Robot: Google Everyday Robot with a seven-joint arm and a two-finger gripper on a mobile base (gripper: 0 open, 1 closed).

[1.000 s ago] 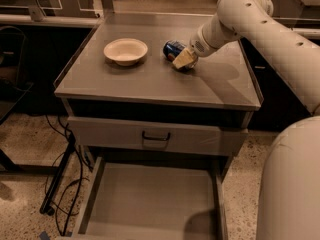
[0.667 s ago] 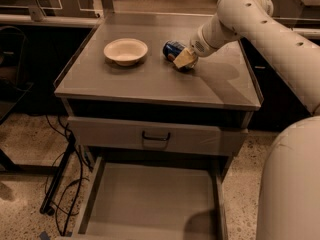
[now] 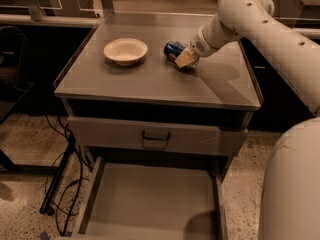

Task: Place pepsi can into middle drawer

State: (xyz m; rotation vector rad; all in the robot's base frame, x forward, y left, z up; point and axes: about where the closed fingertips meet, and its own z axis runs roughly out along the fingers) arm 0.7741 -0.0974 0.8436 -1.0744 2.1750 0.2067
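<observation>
A: Which step is this?

B: The pick-up, I'd say. The can (image 3: 173,48) lies on the desk (image 3: 150,79), far side and right of centre, and looks tipped over rather than standing. The gripper (image 3: 183,60) is down at its near-right end, touching it.

A: Clamped on it?

B: I cannot tell. The gripper is right against the can, but whether it is apart or closed on the can does not show. The can rests on the desk either way, so nothing has been lifted yet.

A: And the drawer?

B: The drawer (image 3: 150,199) is pulled out at the near bottom of the scene, with its grey floor bare. Above it sits a shut drawer front (image 3: 156,136) with a dark handle, so the way in is from above, on the near side of that front.

A: So what does the next move call for?

B: A sure hold first, since a can on its side may roll away towards the near left or far right. Then a lift off the desk, a carry towards the near edge and past it, and a descent over the drawer floor before letting go.

A: Anything in the path?

B: The bowl (image 3: 125,50) sits to the left of the can, well apart from it. A straight carry towards the near side should miss it.
</observation>
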